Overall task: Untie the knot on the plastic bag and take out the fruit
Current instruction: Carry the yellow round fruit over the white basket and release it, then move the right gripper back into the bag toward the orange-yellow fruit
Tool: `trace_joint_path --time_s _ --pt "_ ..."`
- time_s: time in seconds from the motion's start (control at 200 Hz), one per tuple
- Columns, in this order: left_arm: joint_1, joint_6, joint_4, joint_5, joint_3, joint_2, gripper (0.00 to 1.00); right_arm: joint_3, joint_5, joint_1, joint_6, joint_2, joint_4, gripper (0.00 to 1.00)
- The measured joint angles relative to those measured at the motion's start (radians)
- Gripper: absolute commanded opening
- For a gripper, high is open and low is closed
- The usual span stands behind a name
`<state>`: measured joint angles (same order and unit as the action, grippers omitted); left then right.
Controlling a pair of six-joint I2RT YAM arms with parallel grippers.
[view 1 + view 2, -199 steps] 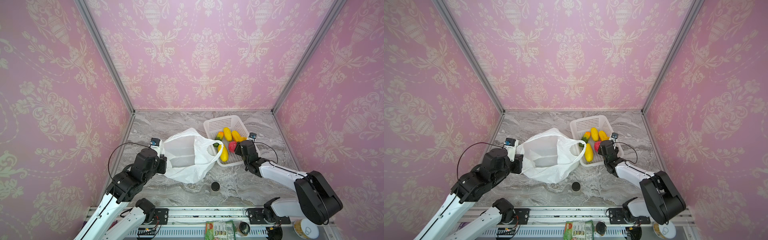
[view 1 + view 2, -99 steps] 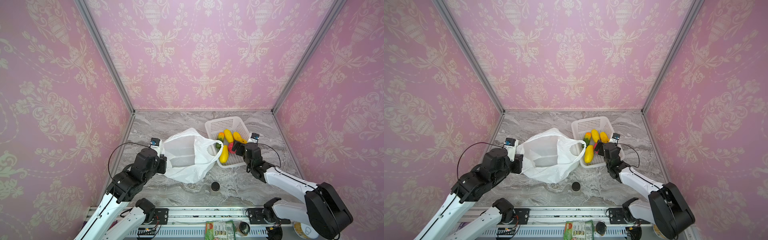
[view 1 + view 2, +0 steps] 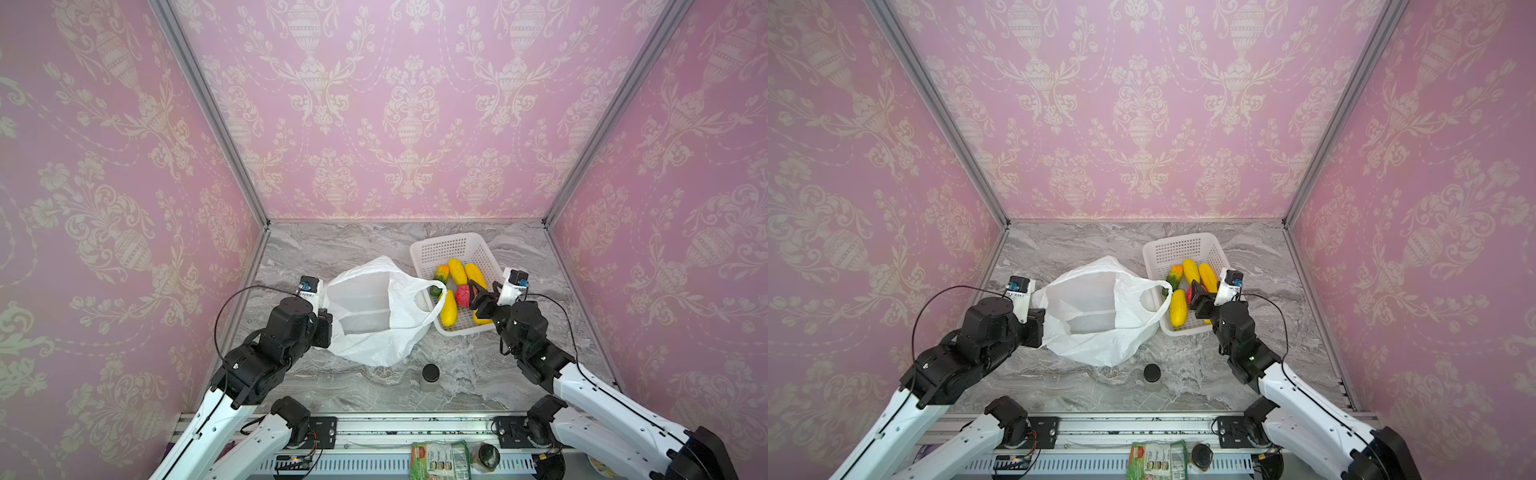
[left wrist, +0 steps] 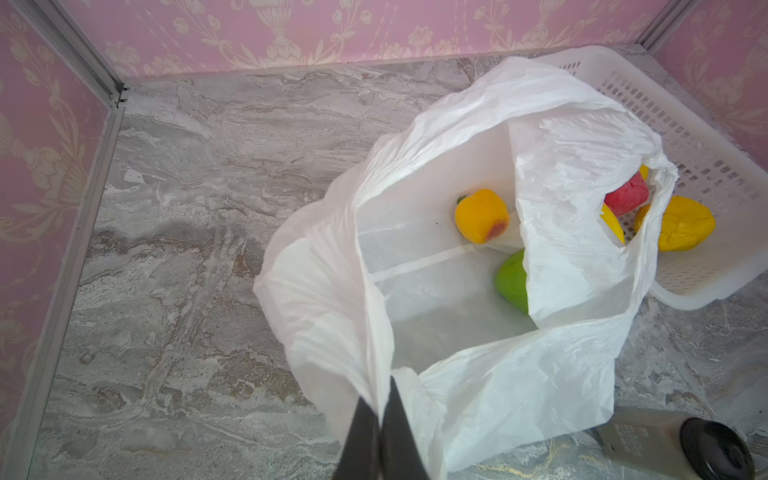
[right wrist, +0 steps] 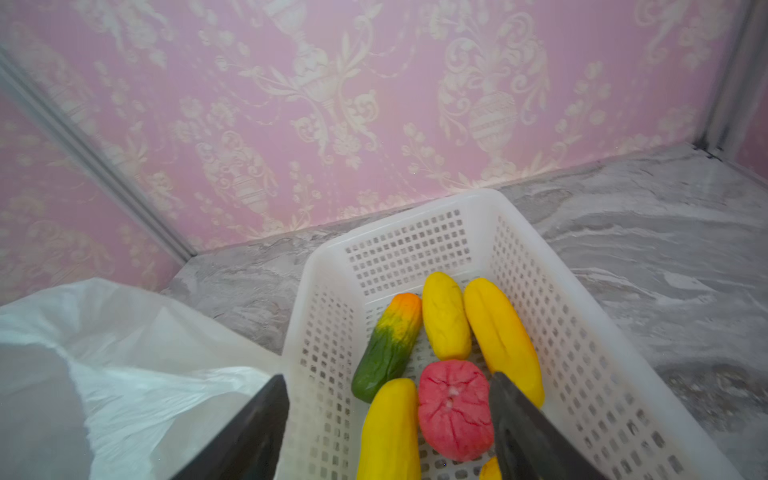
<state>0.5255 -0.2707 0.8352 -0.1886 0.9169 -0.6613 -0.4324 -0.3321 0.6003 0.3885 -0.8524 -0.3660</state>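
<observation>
Your right claw (image 3: 482,291) is open over the pink-red fruit (image 5: 453,409) in the basket (image 5: 399,224); left claw (image 4: 380,399) clenches the plastic bag (image 4: 519,395), peach (image 4: 482,216) and green piece (image 4: 512,279) remaining.

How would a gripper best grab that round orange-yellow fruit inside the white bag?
Probably across its rounded middle, from above through the open mouth of the plastic bag: the orange-yellow fruit lies uncovered on the bag's floor, and the left gripper pinches the rim.

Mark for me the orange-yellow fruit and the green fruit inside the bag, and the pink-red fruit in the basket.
orange-yellow fruit (image 4: 482,216), left wrist view, middle of its body.
green fruit (image 4: 512,279), left wrist view, its uncovered half.
pink-red fruit (image 5: 453,409), right wrist view, centre of its creased top.
</observation>
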Motion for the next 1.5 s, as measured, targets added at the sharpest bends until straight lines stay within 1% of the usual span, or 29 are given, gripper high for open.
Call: trace_joint_path --time_s 0.045,0.105,0.18,0.23,0.36,0.425,0.48,0.55,0.63,0.736,0.841,0.946,1.041,1.131,1.211,1.286,1.356,1.501 --pt "0.0 0.0 0.0 0.0 0.0 0.002 0.0 -0.029 0.022 0.074 -0.03 -0.014 -0.003 0.72" --pt "0.0 0.0 0.0 0.0 0.0 0.002 0.0 -0.093 0.047 0.176 -0.068 -0.07 -0.003 0.71" --pt "0.0 0.0 0.0 0.0 0.0 0.0 0.0 -0.201 0.077 0.285 -0.107 -0.187 -0.017 0.7" --pt "0.0 0.001 0.0 0.0 0.0 -0.004 0.0 -0.277 0.1 0.352 -0.13 -0.29 -0.039 0.7" --pt "0.0 0.002 0.001 0.0 0.0 -0.033 0.0 -0.435 0.143 0.472 -0.155 -0.57 -0.077 0.7" --pt "0.0 0.002 0.003 0.0 0.003 -0.046 0.0 -0.509 0.154 0.497 -0.145 -0.709 -0.065 0.66" --pt "0.0 0.001 0.006 0.0 0.01 -0.051 0.0 -0.582 0.143 0.497 -0.121 -0.822 -0.021 0.62" --pt "0.0 -0.005 0.013 0.0 0.032 -0.043 0.0 -0.667 0.109 0.481 -0.07 -0.943 0.049 0.62" --pt "-0.001 -0.029 0.0 0.008 0.045 -0.014 0.0 -0.683 0.08 0.447 -0.012 -1.009 0.089 0.62" --pt "-0.001 -0.087 -0.04 0.047 0.03 0.037 0.0 -0.654 0.035 0.394 0.05 -1.017 0.119 0.63" --pt "-0.001 -0.163 -0.139 0.107 -0.055 0.056 0.0 -0.653 -0.014 0.351 0.091 -1.017 0.133 0.66" --pt "-0.001 -0.232 -0.244 0.156 -0.18 0.032 0.0 -0.653 -0.067 0.342 0.12 -1.017 0.147 0.71" --pt "-0.001 -0.278 -0.319 0.181 -0.274 -0.009 0.0 -0.653 -0.114 0.345 0.142 -1.017 0.166 0.79" --pt "-0.001 -0.305 -0.365 0.184 -0.329 -0.033 0.0 -0.674 -0.137 0.344 0.155 -1.026 0.208 0.8" --pt "-0.001 -0.315 -0.386 0.182 -0.354 -0.023 0.0 -0.768 -0.131 0.336 0.163 -1.083 0.254 0.8" --pt "-0.001 -0.316 -0.389 0.172 -0.363 0.012 0.0 -0.893 -0.108 0.325 0.163 -1.176 0.277 0.8" --pt "0.0 -0.316 -0.383 0.147 -0.364 0.068 0.0 -1.021 -0.073 0.316 0.161 -1.274 0.311 0.79" --pt "0.0 -0.315 -0.346 0.071 -0.362 0.213 0.0 -1.345 0.013 0.307 0.135 -1.49 0.424 0.78"
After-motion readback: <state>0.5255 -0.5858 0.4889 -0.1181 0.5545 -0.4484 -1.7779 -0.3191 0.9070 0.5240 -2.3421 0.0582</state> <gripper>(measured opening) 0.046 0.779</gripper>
